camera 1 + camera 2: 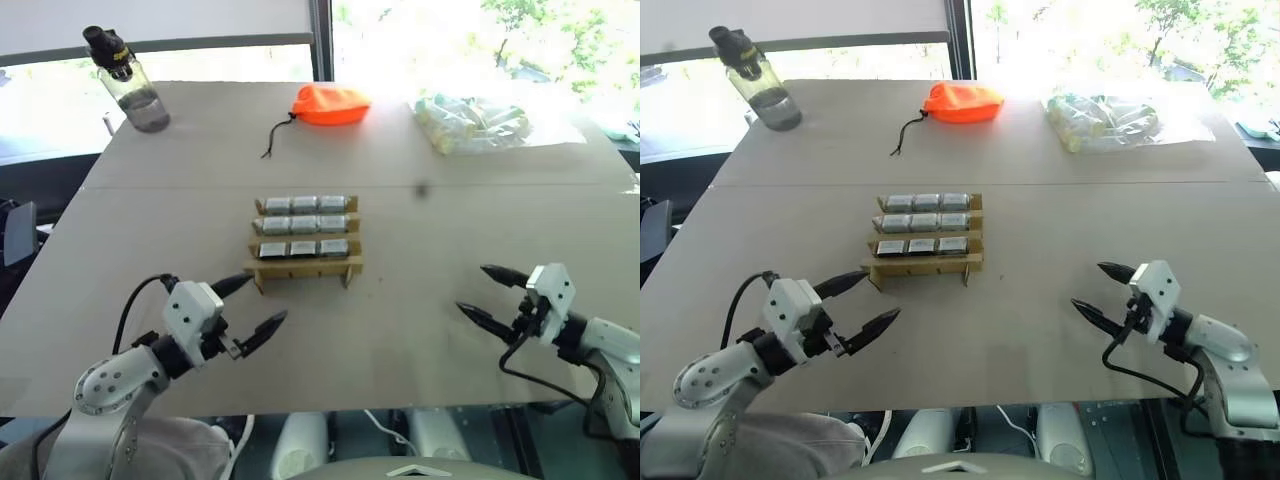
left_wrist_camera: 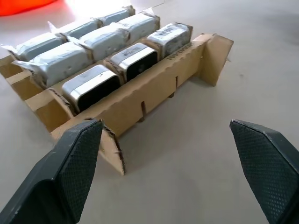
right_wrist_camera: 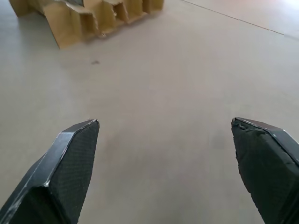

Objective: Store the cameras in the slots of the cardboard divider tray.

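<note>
Left eye view: cardboard divider tray (image 1: 304,262) at frame centre on the tabletop (image 1: 420,330), all nine slots filled with cameras (image 1: 305,223). Left gripper (image 1: 248,307) at lower left, just beside the tray's near corner, fingers spread wide, holding nothing. Right gripper (image 1: 484,292) at lower right, well apart from the tray, fingers likewise wide and empty. Orange pouch (image 1: 332,104), clear bag (image 1: 470,122) and bottle (image 1: 130,82) along the top.

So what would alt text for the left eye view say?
A cardboard divider tray sits mid-table, all nine slots holding cameras. The open, empty left gripper and right gripper flank it.
</note>
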Tool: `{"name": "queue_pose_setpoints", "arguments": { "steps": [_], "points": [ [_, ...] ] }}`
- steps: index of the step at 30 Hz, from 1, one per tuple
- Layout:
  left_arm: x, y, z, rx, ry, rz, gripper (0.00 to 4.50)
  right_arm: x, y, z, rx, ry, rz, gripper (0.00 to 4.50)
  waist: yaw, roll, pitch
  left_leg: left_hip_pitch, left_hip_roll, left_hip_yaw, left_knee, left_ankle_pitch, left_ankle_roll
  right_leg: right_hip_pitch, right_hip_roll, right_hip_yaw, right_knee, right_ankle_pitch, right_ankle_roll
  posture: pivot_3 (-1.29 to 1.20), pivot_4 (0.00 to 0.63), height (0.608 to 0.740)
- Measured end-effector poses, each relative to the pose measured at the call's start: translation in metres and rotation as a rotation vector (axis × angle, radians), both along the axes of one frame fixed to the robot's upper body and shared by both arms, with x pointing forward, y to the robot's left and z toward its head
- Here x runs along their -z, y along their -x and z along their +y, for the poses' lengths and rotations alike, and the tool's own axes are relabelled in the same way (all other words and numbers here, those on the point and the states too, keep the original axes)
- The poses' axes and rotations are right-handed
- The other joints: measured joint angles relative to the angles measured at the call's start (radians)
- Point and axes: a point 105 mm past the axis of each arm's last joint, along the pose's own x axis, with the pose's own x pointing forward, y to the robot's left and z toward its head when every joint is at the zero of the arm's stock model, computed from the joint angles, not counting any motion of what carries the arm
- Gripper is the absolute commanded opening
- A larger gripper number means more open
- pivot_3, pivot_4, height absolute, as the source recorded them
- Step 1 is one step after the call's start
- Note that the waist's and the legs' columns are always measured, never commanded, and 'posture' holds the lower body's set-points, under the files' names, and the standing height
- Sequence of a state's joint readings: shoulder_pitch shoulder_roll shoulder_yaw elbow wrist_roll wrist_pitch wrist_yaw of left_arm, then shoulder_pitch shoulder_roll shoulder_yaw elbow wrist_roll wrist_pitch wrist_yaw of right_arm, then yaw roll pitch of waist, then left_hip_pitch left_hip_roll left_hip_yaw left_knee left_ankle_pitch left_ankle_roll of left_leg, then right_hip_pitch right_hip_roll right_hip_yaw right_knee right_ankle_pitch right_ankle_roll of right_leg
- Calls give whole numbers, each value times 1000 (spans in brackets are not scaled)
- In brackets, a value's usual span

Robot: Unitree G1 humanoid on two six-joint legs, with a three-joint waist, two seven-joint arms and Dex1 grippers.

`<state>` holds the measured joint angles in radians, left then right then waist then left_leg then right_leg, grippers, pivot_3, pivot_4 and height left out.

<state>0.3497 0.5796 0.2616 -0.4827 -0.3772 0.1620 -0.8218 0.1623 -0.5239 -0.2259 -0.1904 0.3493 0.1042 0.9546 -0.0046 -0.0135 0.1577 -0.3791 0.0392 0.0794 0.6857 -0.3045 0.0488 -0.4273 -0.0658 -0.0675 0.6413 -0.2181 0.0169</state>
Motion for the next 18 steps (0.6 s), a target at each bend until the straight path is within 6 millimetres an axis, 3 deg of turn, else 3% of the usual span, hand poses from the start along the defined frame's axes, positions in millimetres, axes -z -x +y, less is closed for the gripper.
{"name": "queue_pose_setpoints", "arguments": {
  "steps": [7, 18],
  "points": [
    [23, 7, -3, -30, 26, 28, 4500, 10, 15, -12, 97, 14, -31, 4474, 2, 0, -1, 1, 1, 0, 0, 0, 1, 0, 1, 0, 0, 0, 0, 0, 150, 740],
    [40, 13, -17, -36, 42, 24, 4500, 22, 28, -20, 150, -14, 5, 4474, 19, -1, -2, 0, 1, 0, 0, 0, 1, 0, 1, 0, 0, -1, 0, 0, 150, 740]
  ]
}}
